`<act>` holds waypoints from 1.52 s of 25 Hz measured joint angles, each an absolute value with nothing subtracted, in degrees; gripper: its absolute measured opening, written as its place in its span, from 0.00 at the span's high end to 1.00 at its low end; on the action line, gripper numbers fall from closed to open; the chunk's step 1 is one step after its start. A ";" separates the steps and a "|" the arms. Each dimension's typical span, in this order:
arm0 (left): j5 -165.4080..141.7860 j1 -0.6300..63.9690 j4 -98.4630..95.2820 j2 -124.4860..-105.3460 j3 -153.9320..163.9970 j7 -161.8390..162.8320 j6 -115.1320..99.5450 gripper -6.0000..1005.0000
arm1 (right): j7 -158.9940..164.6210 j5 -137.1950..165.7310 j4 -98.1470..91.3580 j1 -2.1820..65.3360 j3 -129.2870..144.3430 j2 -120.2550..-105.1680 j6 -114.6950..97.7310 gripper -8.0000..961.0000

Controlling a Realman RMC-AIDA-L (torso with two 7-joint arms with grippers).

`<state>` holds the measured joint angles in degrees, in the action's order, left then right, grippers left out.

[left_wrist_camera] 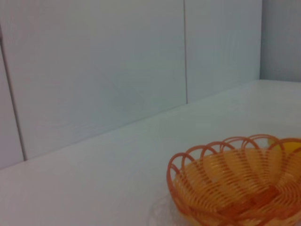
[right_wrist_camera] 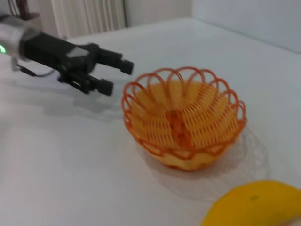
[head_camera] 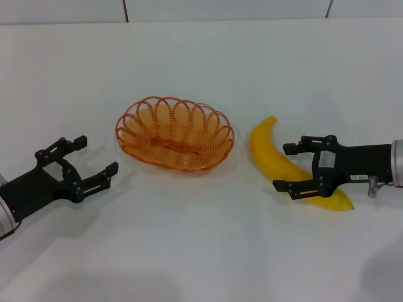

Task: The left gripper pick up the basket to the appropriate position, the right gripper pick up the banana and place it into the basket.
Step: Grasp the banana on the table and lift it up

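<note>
Right pincer [head_camera: 287, 167] straddled the banana [head_camera: 277, 160] near the counter's right edge, jaws spread for pinching; left pincer [head_camera: 96, 161], also spread, faced the basket [head_camera: 174, 133]

a plain white table [head_camera: 201, 69] fills nearly the whole scene, its surface smooth and faintly glossy, with soft grey shadows pooling along the near edge. at the far side it meets a pale wall [head_camera: 220, 9] made of flat panels, split by thin dark vertical seams [head_camera: 125, 10]. the left wrist view shows the same grey-white wall panels [left_wrist_camera: 94, 70] rising behind the tabletop. light is even and diffuse.
</note>
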<state>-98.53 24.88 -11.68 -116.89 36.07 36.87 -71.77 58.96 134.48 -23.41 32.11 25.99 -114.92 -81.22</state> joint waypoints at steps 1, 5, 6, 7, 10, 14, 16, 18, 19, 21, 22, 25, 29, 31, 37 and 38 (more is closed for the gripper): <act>-98.52 24.88 -11.68 -116.89 36.06 36.85 -72.06 0.13 | 59.49 134.47 -23.50 32.17 26.21 -114.93 -80.55 0.09; -98.52 24.88 -11.69 -116.89 35.98 36.56 -72.77 0.13 | 60.96 134.48 -24.06 32.16 26.29 -114.89 -80.02 0.09; -98.52 24.87 -11.69 -116.89 35.93 36.46 -72.84 0.13 | 61.14 134.48 -24.07 32.13 26.30 -114.85 -80.00 0.09; -98.50 24.87 -11.69 -116.89 35.90 36.43 -72.89 0.13 | 61.20 134.47 -24.08 32.11 26.30 -114.83 -79.99 0.09; -98.46 24.82 -11.69 -116.89 35.87 36.41 -72.94 0.13 | 61.21 134.44 -24.09 32.05 26.32 -114.82 -79.99 0.09; -98.39 24.78 -11.69 -116.89 35.86 36.39 -72.95 0.13 | 61.67 134.37 -24.09 32.49 26.36 -115.12 -79.78 0.09; -98.36 24.84 -11.69 -116.89 35.86 36.38 -72.99 0.13 | 61.87 134.40 -24.09 32.76 26.41 -115.43 -79.46 0.09; -98.34 24.91 -11.69 -116.89 35.86 36.38 -73.03 0.13 | 61.95 134.42 -24.09 32.88 26.44 -115.59 -79.29 0.09; -98.34 24.92 -11.69 -116.89 35.86 36.38 -73.04 0.13 | 62.11 134.42 -24.08 32.92 26.45 -115.62 -79.24 0.09; -98.34 24.93 -11.69 -116.89 35.86 36.38 -73.04 0.13 | 62.93 134.43 -24.08 33.05 26.50 -115.63 -79.21 0.09; -98.34 24.93 -11.69 -116.89 35.86 36.38 -73.05 0.13 | 62.93 134.43 -24.08 33.05 26.50 -115.63 -79.21 0.09; -98.32 24.92 -11.69 -116.89 35.86 36.38 -73.12 0.13 | 63.61 134.45 -24.08 33.14 26.56 -115.65 -79.33 0.12; -98.27 24.82 -11.69 -116.89 35.86 36.38 -73.56 0.13 | 66.37 134.47 -24.08 33.41 28.11 -115.49 -79.11 0.23; -98.17 24.77 -11.69 -116.89 35.86 36.38 -73.79 0.13 | 67.74 134.46 -24.11 33.62 29.24 -115.38 -78.91 0.29; -97.74 24.50 -11.69 -116.89 35.86 36.38 -73.83 0.13 | 68.76 134.02 -25.38 33.87 29.11 -115.65 -79.16 0.46; -97.73 24.49 -11.69 -116.89 35.86 36.38 -73.83 0.13 | 68.93 133.94 -25.86 33.84 28.98 -115.79 -79.20 0.49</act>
<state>-97.73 24.49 -11.69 -116.89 35.86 36.38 -73.83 68.93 133.94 -25.86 33.84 28.98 -115.79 -79.20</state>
